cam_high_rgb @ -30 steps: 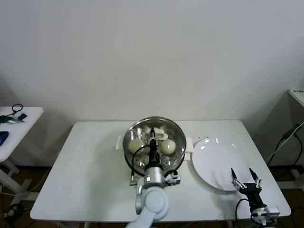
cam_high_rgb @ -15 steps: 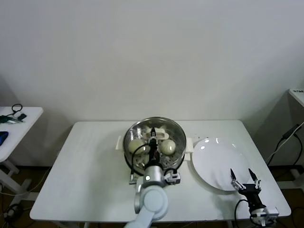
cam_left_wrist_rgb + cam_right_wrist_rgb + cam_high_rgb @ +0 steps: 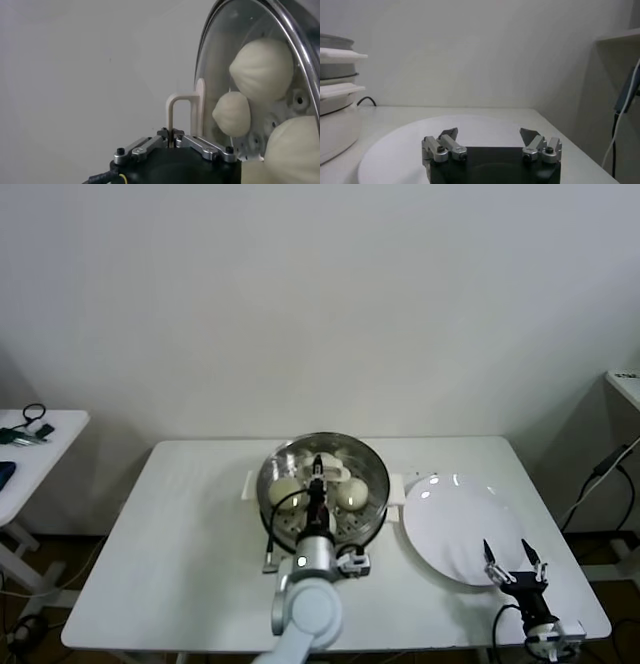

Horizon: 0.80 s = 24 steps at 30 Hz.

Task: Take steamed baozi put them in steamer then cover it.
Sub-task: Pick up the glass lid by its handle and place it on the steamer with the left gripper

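Baozi (image 3: 350, 493) already inside steamer (image 3: 322, 480), centre of frame — plate (image 3: 462, 529) to its right bare. Cover (image 3: 240, 90) over the pot, handle (image 3: 186, 116) pinched by left gripper (image 3: 317, 470). Right gripper (image 3: 515, 555) spread wide, lower right. Left to do, probably: settle cover and let go.

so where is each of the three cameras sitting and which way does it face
Head view: high on the robot, facing down at the table; both arms show.
Left wrist view: behind the left gripper, shut on the cover handle, baozi visible under the glass.
Right wrist view: behind the open right gripper, facing across the white plate.
Shared: head and right wrist views both show the plate and steamer.
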Tool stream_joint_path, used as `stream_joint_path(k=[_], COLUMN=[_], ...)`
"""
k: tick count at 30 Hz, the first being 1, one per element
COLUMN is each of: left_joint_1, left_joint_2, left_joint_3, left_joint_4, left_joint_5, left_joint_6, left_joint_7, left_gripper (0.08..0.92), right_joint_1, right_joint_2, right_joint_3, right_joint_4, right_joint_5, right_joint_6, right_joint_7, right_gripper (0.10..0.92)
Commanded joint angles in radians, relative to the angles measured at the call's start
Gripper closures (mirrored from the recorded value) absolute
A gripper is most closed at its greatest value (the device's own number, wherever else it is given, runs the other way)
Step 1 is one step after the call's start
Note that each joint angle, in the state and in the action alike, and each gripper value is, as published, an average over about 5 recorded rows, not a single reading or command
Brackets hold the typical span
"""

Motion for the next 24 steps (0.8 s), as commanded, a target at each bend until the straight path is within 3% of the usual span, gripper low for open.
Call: stream_joint_path(k=[1,10,24], left_joint_1=[-0.009,0.004,-0.001], left_joint_2=[0.005,0.013,0.022], left_joint_3=[-0.002,-0.004,0.016], left_joint_4=[0.014,-0.001,-0.029], left_joint_5=[0.002,-0.002,-0.108], left_joint_6=[0.010,0.001,-0.001], left_joint_7=[0.002,0.006,-0.004], left_gripper=[0.866,0.833,0.436], right_joint_1=[0.000,0.001,-0.003], right_joint_2=[0.005,0.007,0.010], right_joint_3=[0.000,0.000,-0.008], right_joint_4=[0.003,0.010,0.036], right_joint_5=[-0.005,-0.009,0.022], right_joint_6=[0.000,0.000,-0.013], right_joint_7=[-0.001,-0.008,0.042], right_gripper=[0.203,0.203,0.203])
